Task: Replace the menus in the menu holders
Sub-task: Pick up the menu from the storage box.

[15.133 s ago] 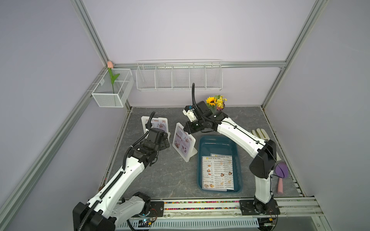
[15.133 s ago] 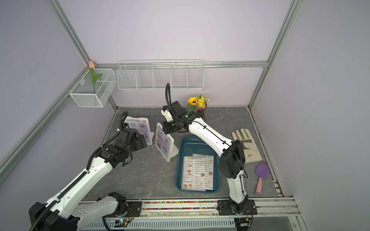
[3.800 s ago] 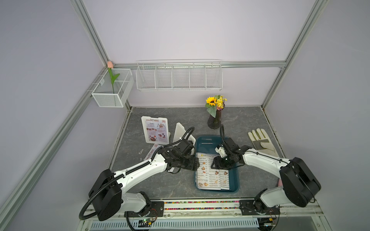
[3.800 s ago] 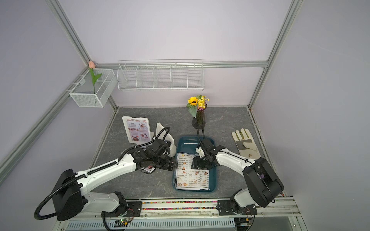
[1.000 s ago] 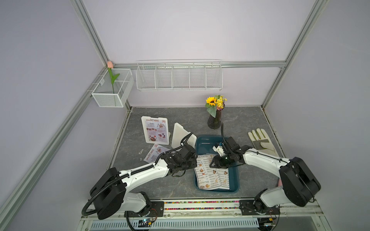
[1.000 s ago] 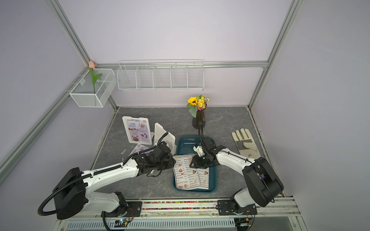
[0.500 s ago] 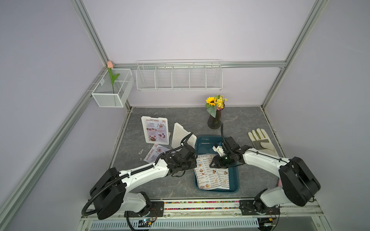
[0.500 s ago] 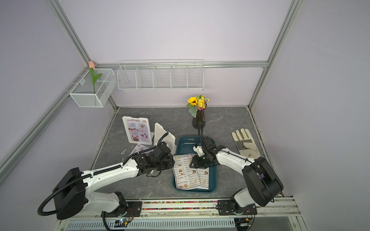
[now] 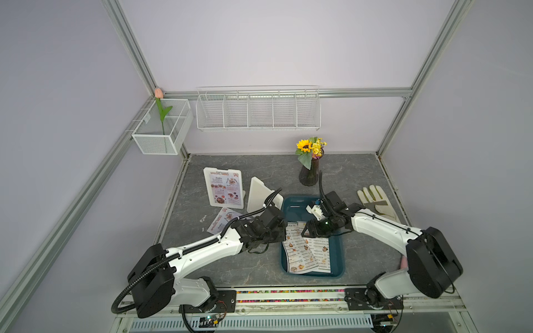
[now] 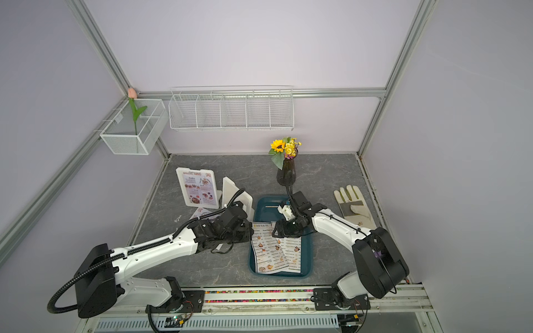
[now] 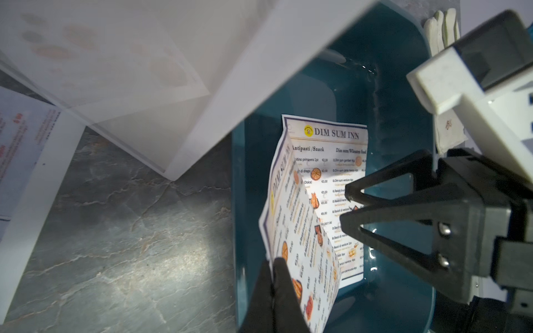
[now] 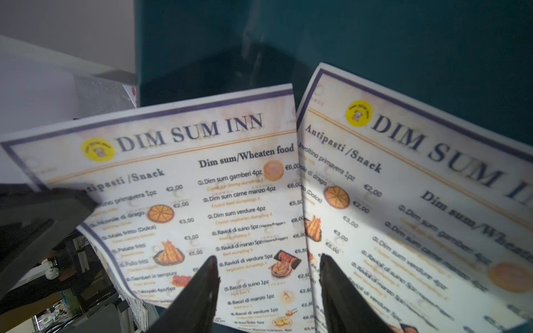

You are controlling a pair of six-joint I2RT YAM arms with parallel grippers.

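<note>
Two white "DIM SUM INN" menus lie in the teal tray [image 9: 340, 259]. The left one [image 11: 300, 230] is lifted at its edge, with my left gripper [image 11: 274, 262] shut on it. The other menu [image 12: 418, 201] lies flat beside it. My right gripper [image 12: 266, 262] hovers open over both sheets, holding nothing. One menu holder [image 9: 223, 187] stands at the back left with a pink "SPECIAL MENU" in it. An empty menu holder [image 9: 261, 194] stands next to it, just behind my left arm. A loose pink menu [image 9: 222, 220] lies on the table, partly under that arm.
A dark vase with a sunflower [image 9: 308, 173] stands behind the tray. A pale work glove [image 9: 375, 201] lies at the right. Two white wire baskets [image 9: 258, 108] hang on the back and left walls above the table.
My left gripper's jaws have closed on the edge of the left menu. The right gripper's jaws have spread wider over the sheets. Both arms have hardly shifted.
</note>
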